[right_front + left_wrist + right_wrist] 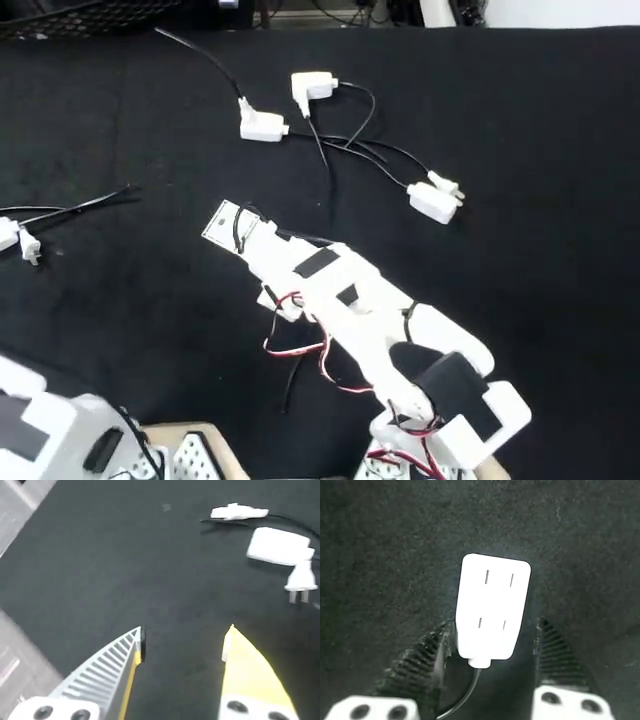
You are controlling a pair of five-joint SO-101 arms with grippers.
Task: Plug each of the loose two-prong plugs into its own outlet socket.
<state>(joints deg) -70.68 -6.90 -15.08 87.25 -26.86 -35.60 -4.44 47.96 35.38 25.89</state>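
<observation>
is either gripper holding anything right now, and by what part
Nothing is held. The right gripper is open, straddling the cord end of the outlet block without clamping it; the left gripper is open over bare cloth.

A black cloth lies spread flat, dark mesh beyond its far edge.

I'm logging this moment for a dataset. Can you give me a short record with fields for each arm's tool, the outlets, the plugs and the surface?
surface: black table
right tool: open, one finger on either side of the outlet block
outlet block: white, corded, two pairs of slots, all empty
left tool: open, holding nothing, over bare table
ahead of left tool: white block with a loose two-prong plug beside it
far side of table: rear-left white piece, rear-middle white piece, rear-right white piece, all corded and lying apart
</observation>
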